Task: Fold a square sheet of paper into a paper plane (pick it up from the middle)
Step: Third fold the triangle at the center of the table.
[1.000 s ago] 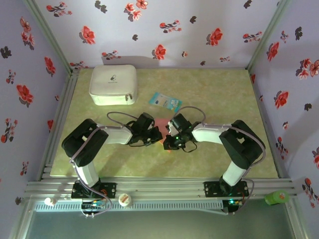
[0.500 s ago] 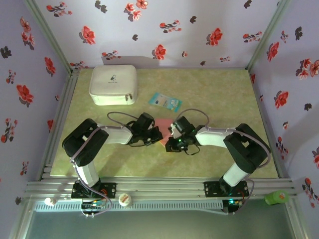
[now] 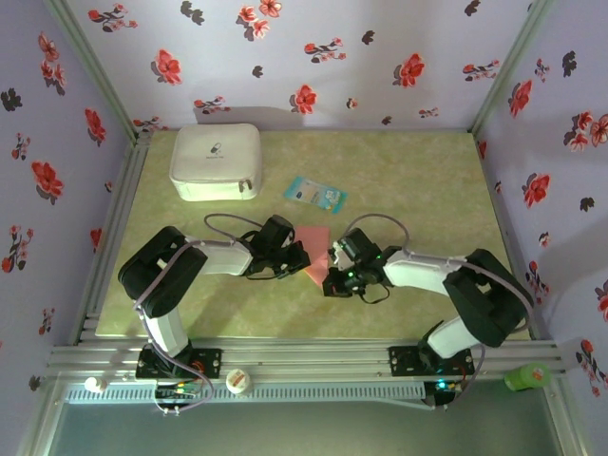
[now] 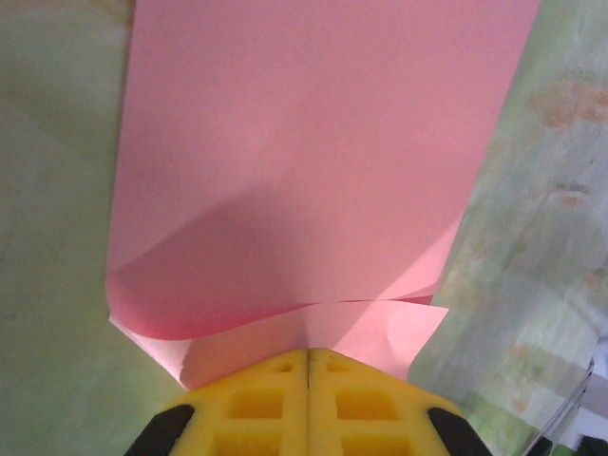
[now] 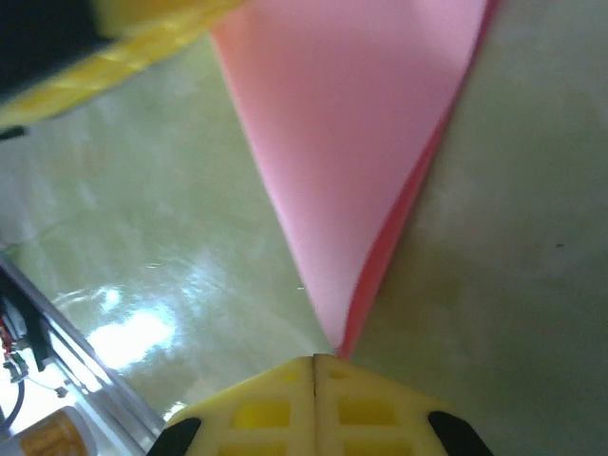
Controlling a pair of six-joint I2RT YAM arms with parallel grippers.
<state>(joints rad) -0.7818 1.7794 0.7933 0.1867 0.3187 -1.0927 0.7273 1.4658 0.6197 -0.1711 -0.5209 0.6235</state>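
Observation:
The square sheet of paper, salmon-pink and folded over on itself, lies mid-table between my two grippers. My left gripper meets its left side; in the left wrist view the yellow jaws are pressed together where the curled layers of the sheet come in. My right gripper is at the sheet's near right corner. In the right wrist view its jaws are shut at the pointed tip of the sheet, whose two layers stand slightly apart. A left fingertip shows at the top left there.
A white zipped case sits at the back left and a small light-blue packet lies just behind the sheet. On the front rail rest a white cap and a green object. Floral walls enclose the table.
My right gripper has slid right and toward the near edge while its jaws closed, and more of the pink sheet shows between the grippers. The left arm has stayed put.

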